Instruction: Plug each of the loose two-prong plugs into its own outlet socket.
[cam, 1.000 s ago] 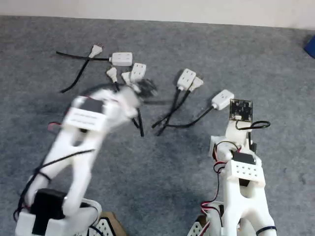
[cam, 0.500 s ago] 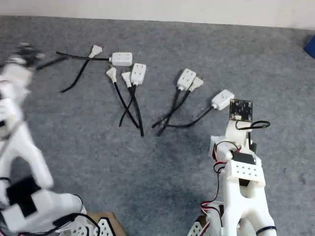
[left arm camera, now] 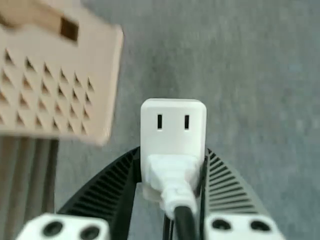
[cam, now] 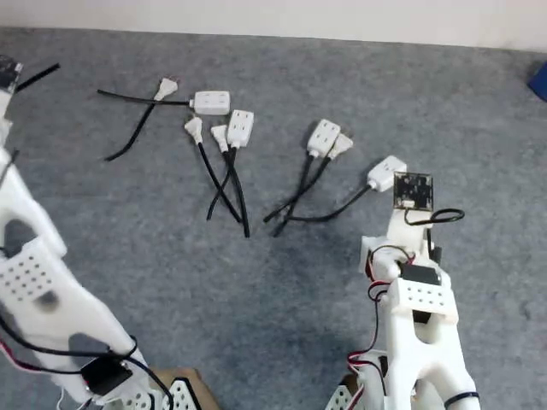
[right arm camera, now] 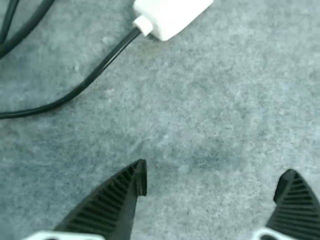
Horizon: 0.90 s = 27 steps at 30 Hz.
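Note:
My left gripper is shut on a white outlet socket, its two slots facing the wrist camera and its black cord running back between the fingers. In the high view that arm is raised at the far left, with the cord sticking out by the top corner. On the grey carpet lie white plugs and outlet sockets on black cords. My right gripper is open just above the carpet, a short way from another outlet socket.
A beige perforated box hangs close beside the held socket in the left wrist view. Black cords cross at the carpet's middle. A blue object sits at the right edge. A pale wall strip borders the far side.
The left arm has swung from the plugs at the carpet's middle up and out to the far left, carrying the socket. The right arm has barely shifted.

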Motion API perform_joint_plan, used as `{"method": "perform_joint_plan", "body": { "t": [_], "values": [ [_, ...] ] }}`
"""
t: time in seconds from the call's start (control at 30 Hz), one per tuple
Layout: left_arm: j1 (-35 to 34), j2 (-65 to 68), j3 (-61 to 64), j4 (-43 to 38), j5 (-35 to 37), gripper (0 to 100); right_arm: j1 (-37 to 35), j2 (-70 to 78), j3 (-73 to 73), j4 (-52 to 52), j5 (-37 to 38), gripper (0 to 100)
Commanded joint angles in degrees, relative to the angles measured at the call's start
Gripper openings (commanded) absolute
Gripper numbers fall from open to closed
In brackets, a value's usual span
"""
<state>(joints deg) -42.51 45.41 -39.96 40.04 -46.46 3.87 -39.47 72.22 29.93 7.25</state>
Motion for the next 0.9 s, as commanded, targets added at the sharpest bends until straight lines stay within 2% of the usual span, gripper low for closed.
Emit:
{"method": "perform_joint_plan", "body": {
  "t": [0.0, 0.13, 0.23, 0.37, 0.43, 0.7, 0.87],
  "values": [
    [2.77, 10.95, -24.92, 0.62, 0.70, 1, -0.57, 0.22, -0.22, -1.71, 0.79, 38.7],
    [2.77, 21.67, -37.14, 0.79, -0.18, 1, -0.75, 0.22, -0.22, -1.71, 0.88, 38.7],
    [2.33, 26.77, -41.10, 0.88, -1.85, 3, -0.84, 0.22, -0.22, -1.71, 0.88, 38.7],
    [1.27, 28.00, -43.38, 6.33, -2.55, 20, -0.84, 0.22, -0.22, -1.71, 0.88, 38.7],
    [1.19, 28.00, -44.18, 8.88, -2.55, 24, -0.84, 0.22, -0.22, -1.71, 0.88, 38.7],
    [2.51, 28.26, -46.29, 20.66, -2.55, 22, -0.84, 0.22, -0.22, -1.71, 0.88, 38.7],
    [2.95, 27.38, -47.69, 21.63, -2.11, 22, -0.84, 0.22, -0.22, -1.71, 0.88, 38.7]
  ]
}}
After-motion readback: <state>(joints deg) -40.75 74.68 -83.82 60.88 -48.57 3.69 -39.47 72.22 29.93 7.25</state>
